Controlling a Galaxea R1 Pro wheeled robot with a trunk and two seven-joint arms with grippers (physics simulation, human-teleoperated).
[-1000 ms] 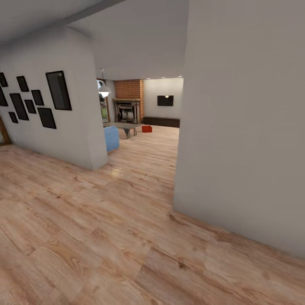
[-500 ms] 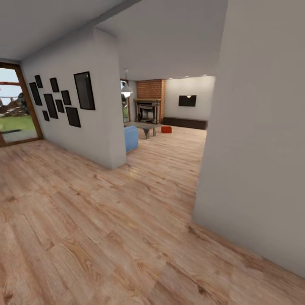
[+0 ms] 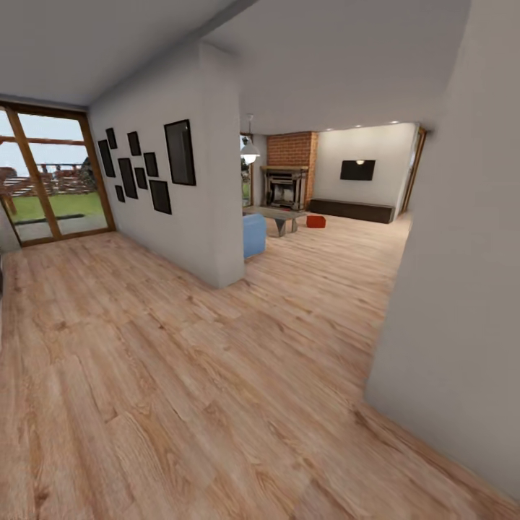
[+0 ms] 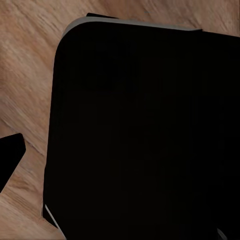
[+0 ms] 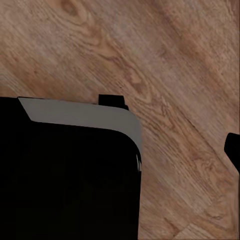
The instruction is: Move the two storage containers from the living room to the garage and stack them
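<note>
Far off, one storage container (image 3: 315,222) on living room (image 3: 347,238) floor, beside fireplace (image 3: 284,188)

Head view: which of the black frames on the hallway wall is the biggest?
The tall black frame nearest the wall's corner, beside the living room opening. It stands higher and wider than the cluster of smaller frames toward the glass doors.

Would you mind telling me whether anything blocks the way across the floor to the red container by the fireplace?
Nothing visible does: bare wood-plank floor runs through the opening to the storage container. The white wall corner and blue sofa stand left of that line, the coffee table just beside the container.
</note>
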